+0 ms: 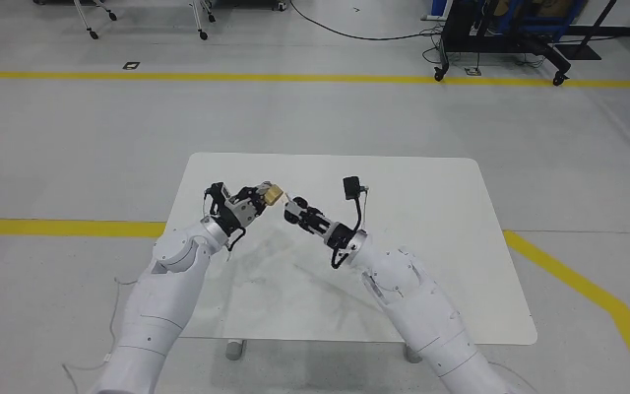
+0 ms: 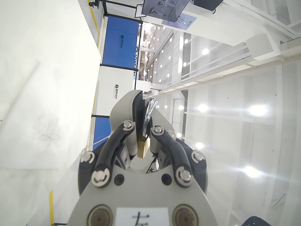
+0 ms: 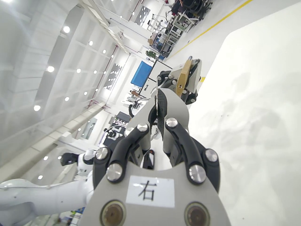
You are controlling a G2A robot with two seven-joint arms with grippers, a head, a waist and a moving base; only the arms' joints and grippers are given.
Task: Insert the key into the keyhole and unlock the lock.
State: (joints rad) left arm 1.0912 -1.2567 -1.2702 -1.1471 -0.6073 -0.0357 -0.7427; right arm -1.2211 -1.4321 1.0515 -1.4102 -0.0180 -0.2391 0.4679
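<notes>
While left gripper (image 1: pixel 264 194) is pinching lock (image 1: pixel 273 191), right gripper (image 1: pixel 291 209) is pinching key (image 3: pixel 156 104), its length pointing at keyhole (image 3: pixel 180 86).

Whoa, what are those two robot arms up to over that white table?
The robot's left claw holds a small brass padlock up above the white table, with the keyhole turned toward the other arm. The right claw pinches a thin silver metal key and points it at the padlock. The two are close but apart: the key is not in the keyhole yet.
</notes>
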